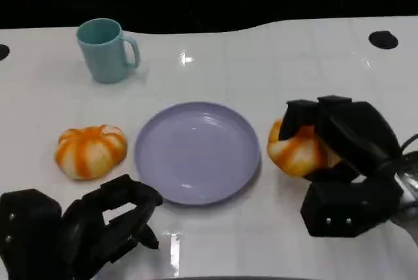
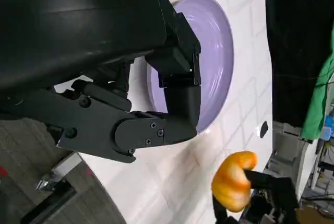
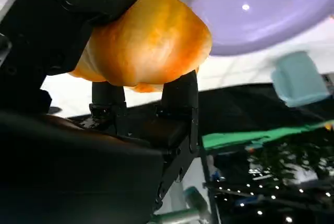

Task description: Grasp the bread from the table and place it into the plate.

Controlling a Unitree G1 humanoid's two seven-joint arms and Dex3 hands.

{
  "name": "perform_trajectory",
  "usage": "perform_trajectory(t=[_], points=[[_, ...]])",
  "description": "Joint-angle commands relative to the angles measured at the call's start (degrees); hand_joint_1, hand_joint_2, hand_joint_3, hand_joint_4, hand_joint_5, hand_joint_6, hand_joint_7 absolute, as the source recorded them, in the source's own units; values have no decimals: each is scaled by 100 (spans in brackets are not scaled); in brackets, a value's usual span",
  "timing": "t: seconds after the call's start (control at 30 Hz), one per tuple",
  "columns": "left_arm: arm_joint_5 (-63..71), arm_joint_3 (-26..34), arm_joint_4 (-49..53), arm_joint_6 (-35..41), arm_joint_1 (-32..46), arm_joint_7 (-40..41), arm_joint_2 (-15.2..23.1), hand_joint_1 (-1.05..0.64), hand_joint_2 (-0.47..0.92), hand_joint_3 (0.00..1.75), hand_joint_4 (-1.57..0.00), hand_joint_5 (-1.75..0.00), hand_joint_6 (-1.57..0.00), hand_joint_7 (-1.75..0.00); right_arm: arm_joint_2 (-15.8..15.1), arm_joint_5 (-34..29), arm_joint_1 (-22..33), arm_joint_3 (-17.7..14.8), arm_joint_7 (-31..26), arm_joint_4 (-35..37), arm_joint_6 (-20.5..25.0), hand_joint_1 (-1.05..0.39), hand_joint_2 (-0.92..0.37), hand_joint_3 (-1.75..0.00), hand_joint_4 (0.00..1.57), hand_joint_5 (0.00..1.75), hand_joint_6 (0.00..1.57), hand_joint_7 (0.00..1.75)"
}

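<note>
The right hand (image 1: 339, 162) grasps the orange-and-white pumpkin-shaped bread roll (image 1: 297, 149) at three o'clock of the round lavender plate (image 1: 196, 153), so carrying it toward nine o'clock over the rim probably comes next.

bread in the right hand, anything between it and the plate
Nothing visible. The right hand grips the bread just beside the plate, with bare table between them. The cup and second bread sit elsewhere.
</note>
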Motion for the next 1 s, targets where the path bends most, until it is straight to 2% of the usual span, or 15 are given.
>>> perform_trajectory(t=[0.03, 0.2, 0.27, 0.33, 0.43, 0.53, 0.6, 0.67, 0.83, 0.93, 1.0], points=[[22, 6, -79, 54, 19, 56, 57, -47, 92, 40, -61, -171, -64, -129, 239, 146, -339, 52, 92, 163, -164, -5, -30, -126, 98, 175, 77, 168], [36, 5, -106, 75, 38, 65, 62, -47, 92, 39, -61, -173, -64, -130, 540, 84, -713, 260, 95, 672, -347, -4, -31, -113, 97, 175, 73, 172], [52, -2, -111, 59, 48, 59, 71, -47, 92, 41, -61, -173, -64, -130, 652, 80, -860, 334, 84, 908, -406, -7, -37, -103, 96, 175, 76, 160], [40, 0, -106, 60, 50, 42, 77, -46, 92, 41, -61, -173, -64, -131, 760, 75, -1011, 396, 66, 1148, -475, -8, -40, -99, 95, 175, 76, 163], [37, 2, -79, 54, 41, 45, 69, -46, 92, 42, -61, -172, -63, -131, 934, 97, -1259, 479, -4, 1558, -631, -9, -38, -102, 95, 175, 70, 173], [35, 16, -48, 71, 26, 73, 52, -45, 92, 42, -61, -172, -63, -131, 1081, 162, -1463, 508, 41, 1919, -762, -10, -38, -104, 96, 175, 69, 174], [24, 35, -26, 68, 16, 71, 54, -45, 92, 42, -60, -172, -62, -131, 1175, 158, -1607, 531, 41, 2180, -816, -11, -37, -110, 96, 175, 73, 167], [22, 49, 12, 37, 8, 54, 63, -45, 92, 41, -60, -172, -62, -132, 1270, 154, -1742, 549, 10, 2451, -863, -11, -35, -117, 95, 175, 72, 172], [35, 37, 27, -12, 24, 18, 76, -44, 92, 43, -58, -174, -61, -133, 1495, 160, -2013, 577, -19, 3007, -850, -11, -34, -120, 94, 175, 68, 175], [37, 28, 17, -86, 65, -9, 72, -43, 92, 44, -57, -175, -60, -133, 1632, 156, -2114, 594, -78, 3254, -821, -11, -35, -120, 90, 175, 75, 153], [45, 18, -10, -92, 100, 5, 69, -43, 92, 45, -57, -175, -60, -133, 1753, 203, -2164, 567, -75, 3408, -738, -11, -40, -106, 86, 169, 85, 109]])
